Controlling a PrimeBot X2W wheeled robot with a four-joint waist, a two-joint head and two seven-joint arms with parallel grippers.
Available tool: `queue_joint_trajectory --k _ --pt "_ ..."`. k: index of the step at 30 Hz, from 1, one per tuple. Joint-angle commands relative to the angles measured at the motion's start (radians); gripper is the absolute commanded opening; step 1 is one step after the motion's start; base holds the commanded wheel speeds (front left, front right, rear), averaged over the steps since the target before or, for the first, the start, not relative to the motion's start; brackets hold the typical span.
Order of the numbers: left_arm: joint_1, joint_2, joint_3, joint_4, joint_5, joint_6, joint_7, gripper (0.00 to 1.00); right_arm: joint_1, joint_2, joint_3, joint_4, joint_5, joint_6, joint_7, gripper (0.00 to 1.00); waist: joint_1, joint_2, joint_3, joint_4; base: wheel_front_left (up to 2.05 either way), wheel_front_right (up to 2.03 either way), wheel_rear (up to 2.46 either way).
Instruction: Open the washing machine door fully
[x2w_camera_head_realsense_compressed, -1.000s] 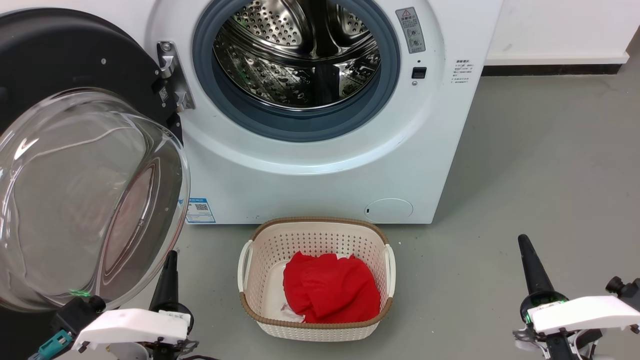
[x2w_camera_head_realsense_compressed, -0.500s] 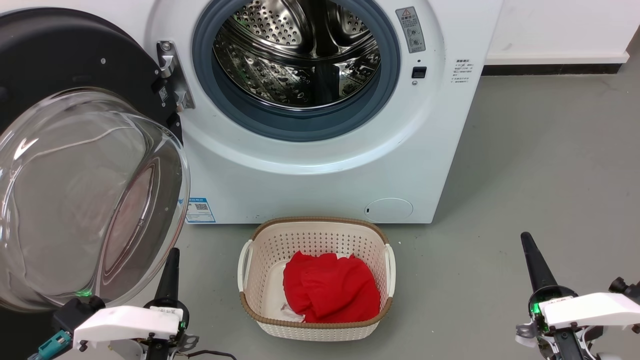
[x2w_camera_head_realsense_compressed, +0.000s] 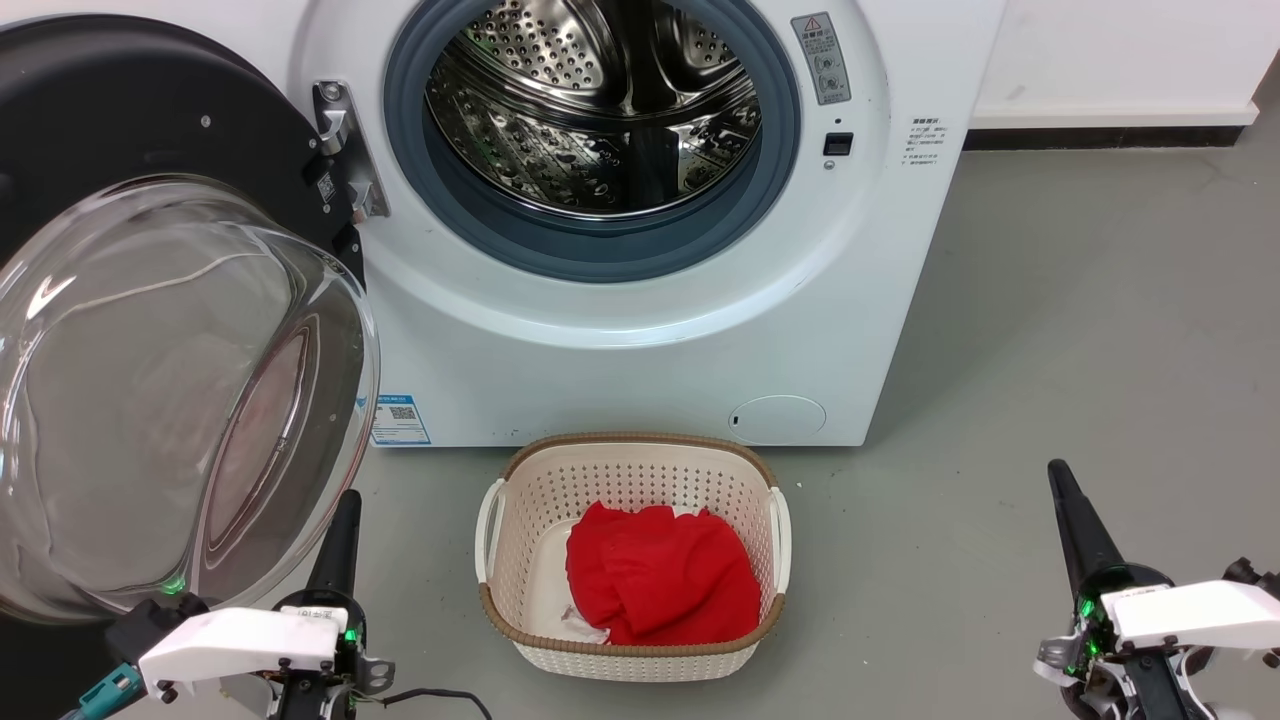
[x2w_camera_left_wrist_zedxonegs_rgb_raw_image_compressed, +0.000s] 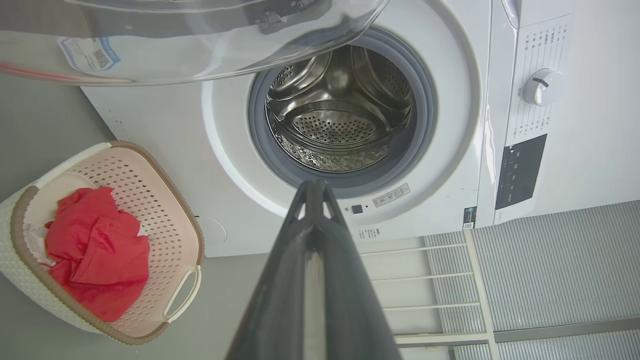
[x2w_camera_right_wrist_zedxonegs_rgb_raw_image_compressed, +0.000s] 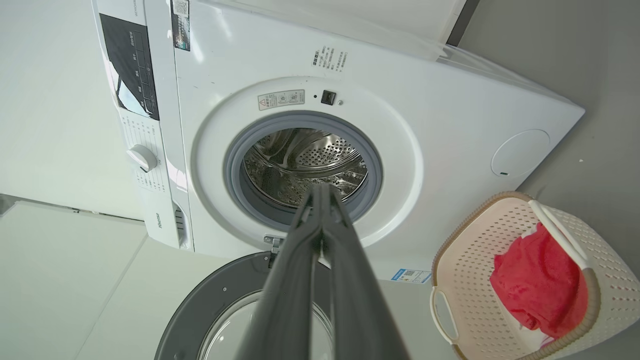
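Glossy black and round, the washing machine door stands swung wide on its metal hinge, at 9 o'clock from the steel drum in your head view. Its clear glass bowl bulges out toward you and carries pale reflections, well clear of the grey rubber gasket that rings the drum. Your left gripper sits at 7 o'clock in that view, just beside the lower edge of the bowl; you cannot tell whether it touches the glass. Its two dark fingers are pressed together with nothing between them. Your right gripper sits at 4 o'clock over the grey floor, well apart from the machine, its fingers likewise closed on nothing. At 6 o'clock from the drum, a white laundry basket with a brown rim holds a red cloth.
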Motion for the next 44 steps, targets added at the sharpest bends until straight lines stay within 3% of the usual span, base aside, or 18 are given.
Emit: queue_joint_trajectory --k 1,31,44 --pt "-0.024 0.0 0.002 0.001 -0.023 -0.008 0.006 0.0 -0.022 -0.003 -0.004 -0.001 0.022 0.0 0.008 0.0 0.0 0.0 0.0 0.0 0.0 0.0 0.0" --pt "-0.045 -0.003 0.021 0.041 -0.268 -0.028 0.067 0.0 -0.043 0.005 -0.037 0.03 0.254 0.0 0.068 0.0 0.0 0.0 0.002 -0.001 0.0 0.0 0.0" --pt "-0.045 -0.003 0.021 0.041 -0.267 -0.028 0.067 0.0 -0.044 0.009 -0.043 0.03 0.247 0.0 0.072 0.0 0.0 0.0 0.002 -0.001 0.0 0.0 0.0"
